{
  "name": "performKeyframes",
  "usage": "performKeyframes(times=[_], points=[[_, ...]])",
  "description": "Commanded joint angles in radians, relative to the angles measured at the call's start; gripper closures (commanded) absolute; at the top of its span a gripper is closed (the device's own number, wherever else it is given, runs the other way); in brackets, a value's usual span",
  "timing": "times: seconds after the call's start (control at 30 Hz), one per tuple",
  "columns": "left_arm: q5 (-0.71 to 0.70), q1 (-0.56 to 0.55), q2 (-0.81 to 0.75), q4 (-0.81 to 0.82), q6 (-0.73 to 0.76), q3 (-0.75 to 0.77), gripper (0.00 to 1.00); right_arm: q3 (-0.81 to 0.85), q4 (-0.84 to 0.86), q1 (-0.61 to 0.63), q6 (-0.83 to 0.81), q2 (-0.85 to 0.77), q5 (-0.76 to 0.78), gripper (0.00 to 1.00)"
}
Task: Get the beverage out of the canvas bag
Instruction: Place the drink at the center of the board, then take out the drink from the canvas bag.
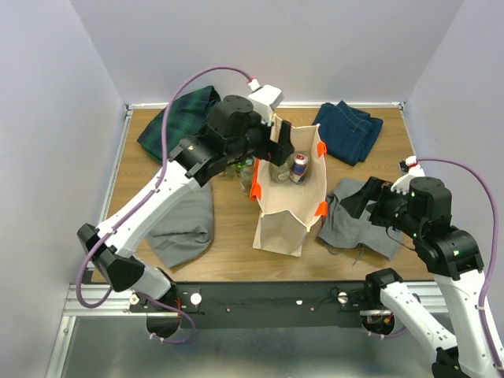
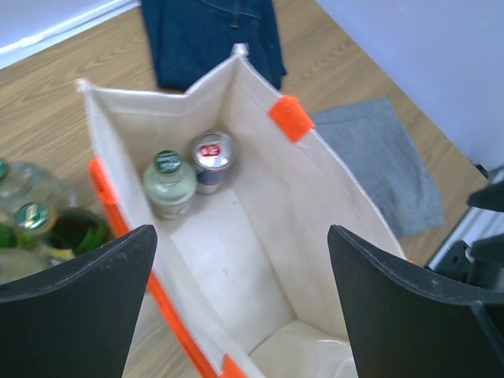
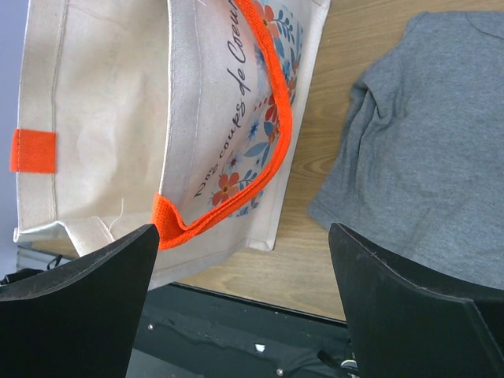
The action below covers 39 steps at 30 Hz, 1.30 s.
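The beige canvas bag (image 1: 283, 209) with orange handles (image 3: 272, 118) stands upright and open mid-table. Inside it, at the far end, a beverage bottle with a green cap (image 2: 169, 183) stands next to a can with a red and silver top (image 2: 213, 153); the can (image 1: 298, 167) also shows from above. My left gripper (image 2: 240, 236) is open over the bag's mouth, nothing between its fingers. It hangs at the bag's far left rim (image 1: 270, 146). My right gripper (image 3: 244, 236) (image 1: 356, 201) is open and empty, high to the right of the bag, facing its printed side.
Several green-capped bottles (image 2: 35, 224) stand on the table just left of the bag. Folded blue jeans (image 1: 348, 131) lie far right, a dark plaid cloth (image 1: 177, 118) far left, a grey cloth (image 1: 185, 224) near left, and another grey cloth (image 3: 425, 150) under my right gripper.
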Motion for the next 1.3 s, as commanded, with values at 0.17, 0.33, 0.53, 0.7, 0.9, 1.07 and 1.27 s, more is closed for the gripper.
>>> performKeyframes(times=[0.17, 0.33, 0.53, 0.7, 0.9, 1.07, 1.27], points=[[0.045, -0.105, 0.152, -0.102, 0.067, 0.154, 0.01, -0.009, -0.005, 0.004, 0.004, 0.0, 0.011, 0.02], [-0.028, -0.105, 0.223, -0.176, 0.082, 0.245, 0.02, -0.008, -0.008, 0.003, 0.001, -0.003, 0.017, 0.02], [-0.058, -0.105, 0.364, -0.309, 0.131, 0.387, 0.07, -0.012, 0.003, 0.004, -0.003, 0.01, 0.006, 0.02], [-0.113, -0.105, 0.432, -0.32, 0.125, 0.424, 0.08, -0.011, 0.006, 0.004, -0.006, 0.011, 0.009, 0.02], [-0.167, -0.096, 0.513, -0.354, 0.11, 0.473, 0.19, -0.009, -0.006, 0.004, -0.014, 0.01, 0.02, 0.02], [-0.188, -0.093, 0.55, -0.335, 0.1, 0.489, 0.2, -0.023, -0.008, 0.004, -0.015, 0.005, 0.023, 0.02], [-0.254, -0.07, 0.58, -0.314, 0.061, 0.489, 0.25, -0.021, -0.017, 0.004, -0.015, 0.0, 0.032, 0.02]])
